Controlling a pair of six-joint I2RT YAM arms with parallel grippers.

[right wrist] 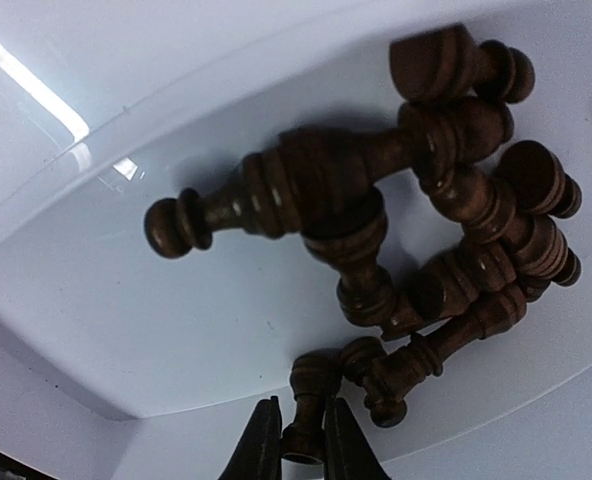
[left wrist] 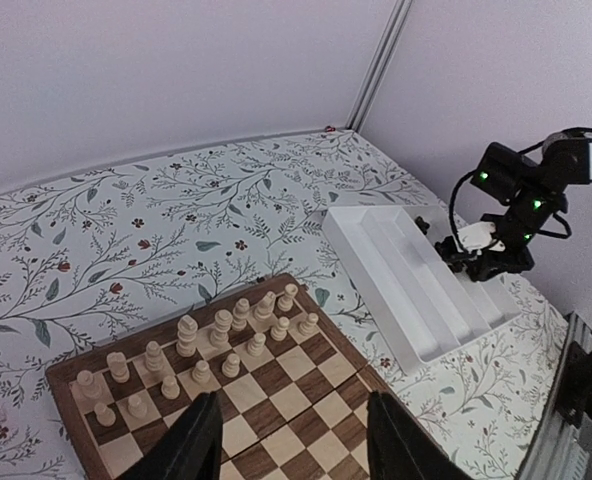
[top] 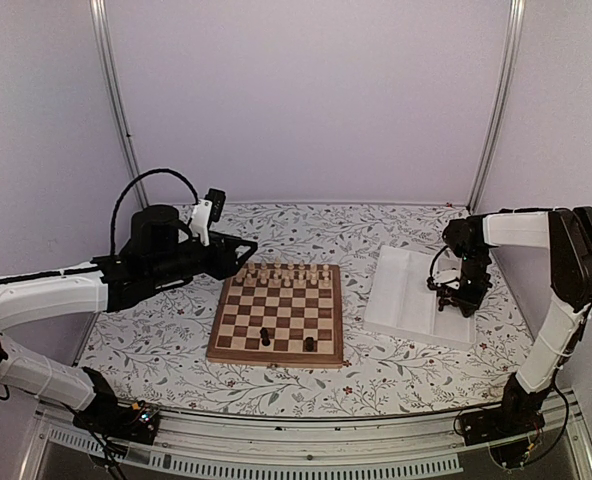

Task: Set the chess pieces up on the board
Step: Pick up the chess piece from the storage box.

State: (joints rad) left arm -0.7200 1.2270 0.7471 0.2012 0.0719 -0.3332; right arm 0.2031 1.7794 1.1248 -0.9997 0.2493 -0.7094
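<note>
The board (top: 231, 340) lies mid-table with two dark chess pieces (top: 265, 337) standing near its front edge. Pale chessmen (top: 281, 273) fill its far rows. In the right wrist view a heap of dark chess pieces (right wrist: 426, 220) lies in the white tray (right wrist: 176, 330). My right gripper (right wrist: 302, 440) is shut on one small dark piece (right wrist: 311, 400) at the heap's near edge. My left gripper (left wrist: 294, 440) hovers over the board (left wrist: 276, 400), open, with nothing between its fingers. From above it sits at the board's far left corner (top: 244, 246).
The white ridged tray (top: 401, 285) lies right of the board, with my right gripper (top: 454, 298) down in its right end. A floral cloth (top: 156, 330) covers the table. Purple walls and metal posts (top: 116, 100) close in the back and sides.
</note>
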